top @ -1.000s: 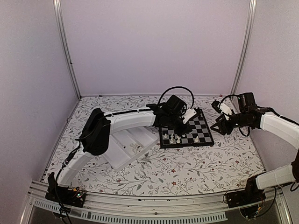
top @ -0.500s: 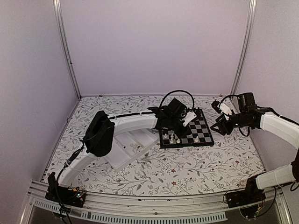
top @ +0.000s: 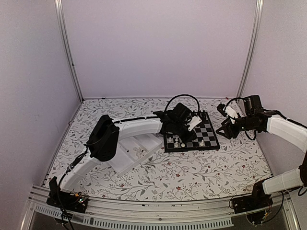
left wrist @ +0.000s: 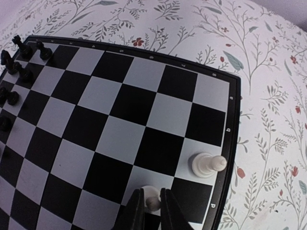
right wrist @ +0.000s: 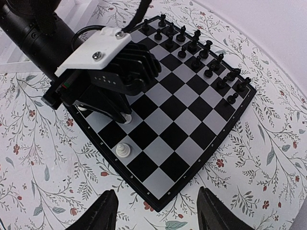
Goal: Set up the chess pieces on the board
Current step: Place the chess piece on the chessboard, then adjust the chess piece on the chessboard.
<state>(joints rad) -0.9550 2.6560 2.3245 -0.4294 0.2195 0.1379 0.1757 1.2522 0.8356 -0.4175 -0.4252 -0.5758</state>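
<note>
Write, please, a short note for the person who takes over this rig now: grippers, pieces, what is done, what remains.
Left gripper: jaws almost closed on either side of a white piece standing on the board near its edge; gripped or released, I cannot tell.
Right gripper: open, empty, hovering beside the board.
Done: black pieces stand in two rows on the opposite side; a second white piece stands close by.
Left: place the other white pieces. Tray contents too small to tell.

Left gripper (right wrist: pixel 125 115) above the board (right wrist: pixel 192 120)
</note>
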